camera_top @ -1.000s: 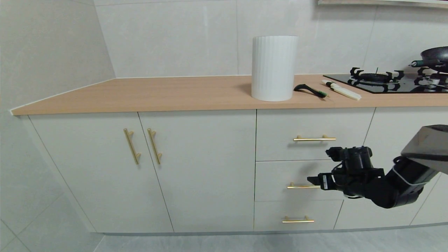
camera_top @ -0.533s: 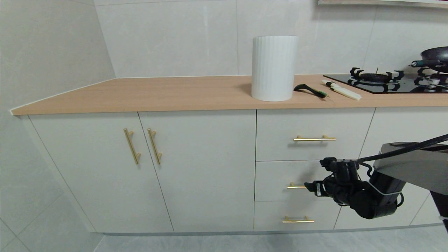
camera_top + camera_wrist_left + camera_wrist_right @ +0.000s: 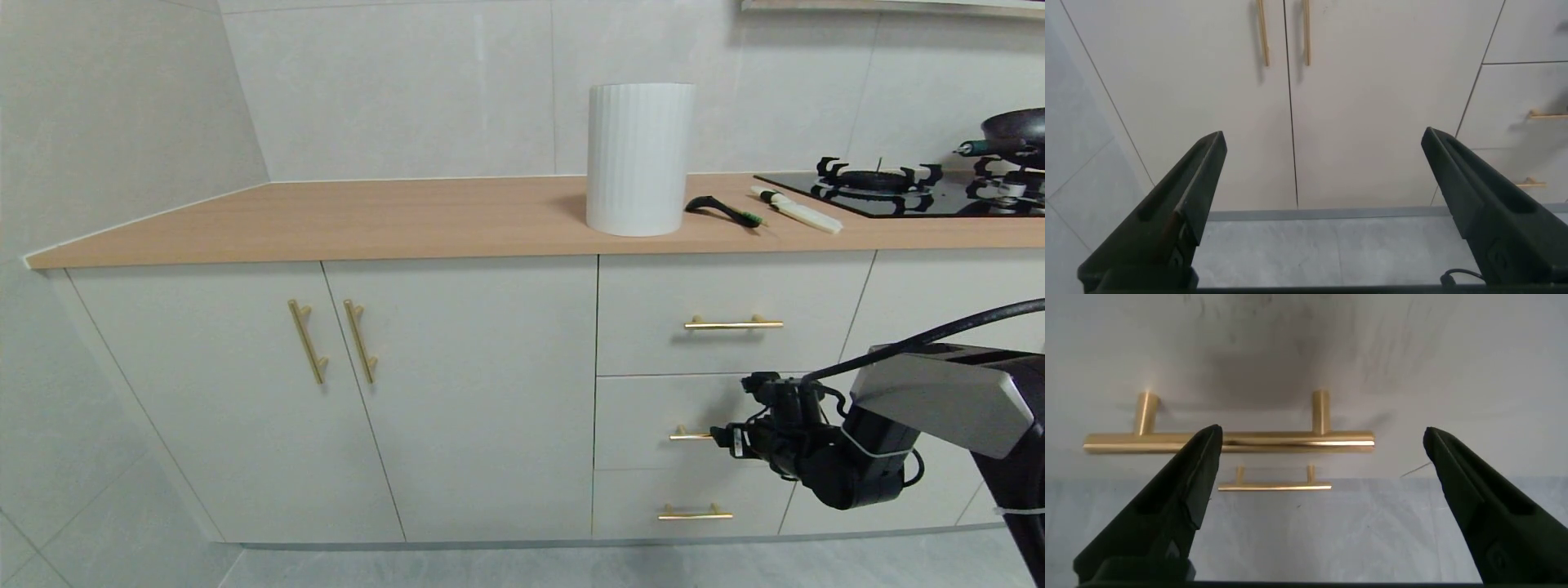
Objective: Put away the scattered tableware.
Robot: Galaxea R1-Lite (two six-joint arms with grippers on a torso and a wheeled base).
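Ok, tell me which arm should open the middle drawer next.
Right. The right gripper sits open just in front of the middle drawer handle; the left gripper faces the cabinet doors instead.

Wood-grain tabletop (image 3: 367,220), running along a tiled wall above pale cabinet fronts. A tall white ribbed cylinder (image 3: 639,159) stands upright right of centre, near the front edge. At its 3 o'clock, just beside it, a black curved utensil (image 3: 722,210) lies flat. Farther toward 3 o'clock, near but apart from that, lies a white stick-shaped utensil (image 3: 796,210). At 2 o'clock from the latter, a black glass gas hob (image 3: 898,196) is set into the surface.
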